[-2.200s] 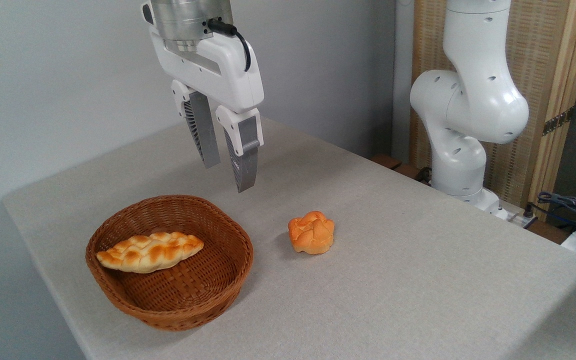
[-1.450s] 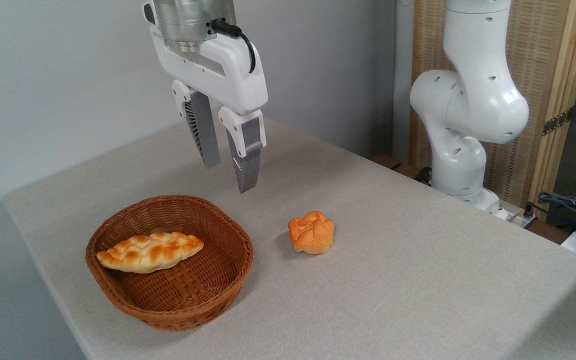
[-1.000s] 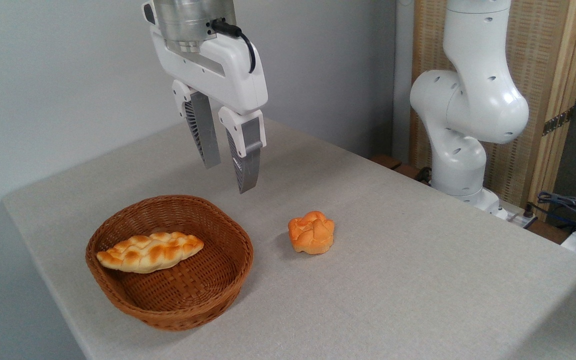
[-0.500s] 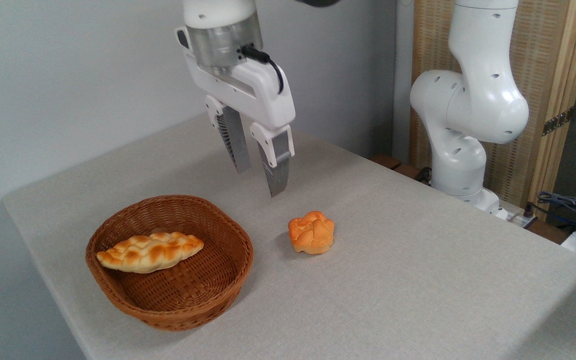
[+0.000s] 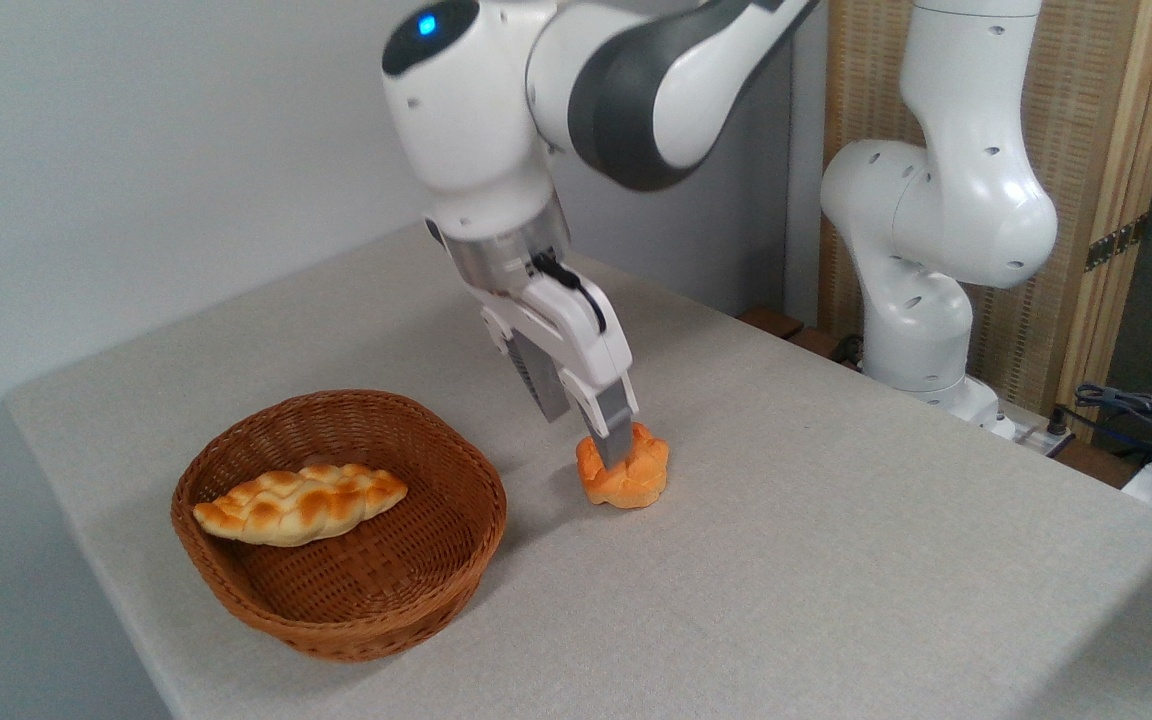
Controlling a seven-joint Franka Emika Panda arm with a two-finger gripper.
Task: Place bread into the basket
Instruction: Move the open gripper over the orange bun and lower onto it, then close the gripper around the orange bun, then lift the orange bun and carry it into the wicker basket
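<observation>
Fingers at the bun – grip open

The near finger [image 5: 617, 440] overlaps the top of the bread [image 5: 624, 474]; the far one is partly hidden, and they do not pinch it. The bread sits on the table [image 5: 836, 560], at 3 o'clock from the basket [image 5: 356, 610] – braided loaf [image 5: 299, 503] inside.

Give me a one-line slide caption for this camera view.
Open tool lowered onto the bun beside a basket holding a loaf.

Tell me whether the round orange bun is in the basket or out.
Out: the bun sits on the tablecloth right of the basket.
</observation>
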